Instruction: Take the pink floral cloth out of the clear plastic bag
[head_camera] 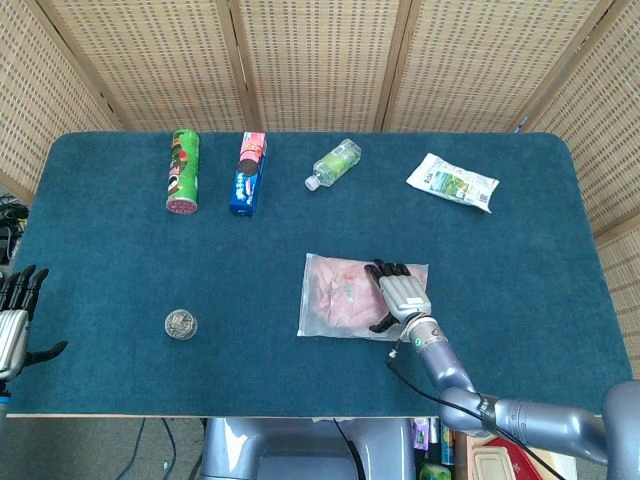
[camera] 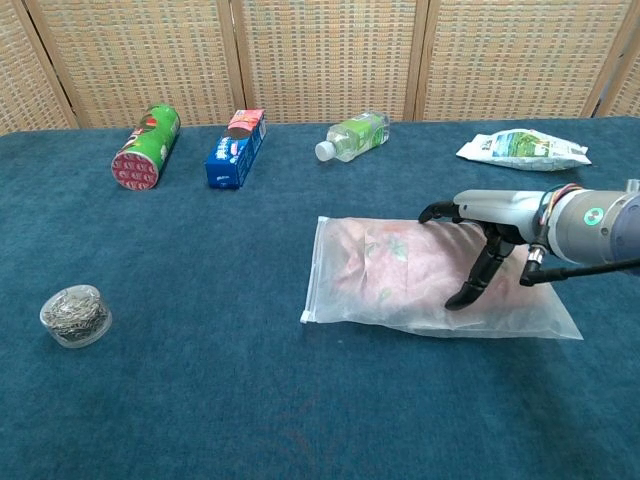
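The clear plastic bag (head_camera: 312,318) lies flat on the blue table (head_camera: 120,260), right of centre, with the pink floral cloth (head_camera: 340,290) folded inside it. In the chest view the bag's sealed edge (camera: 314,270) faces left and the cloth (camera: 390,262) fills most of it. My right hand (head_camera: 398,293) is spread over the bag's right half, palm down, holding nothing. Its thumb tip (camera: 462,298) touches the plastic in the chest view, where the right hand (camera: 490,212) hovers just above. My left hand (head_camera: 14,318) hangs open off the table's left edge.
Along the far side lie a green can (head_camera: 183,170), a blue biscuit box (head_camera: 248,173), a small bottle (head_camera: 334,163) and a white snack packet (head_camera: 452,181). A small round tin (head_camera: 181,324) sits at front left. A wicker screen stands behind the table.
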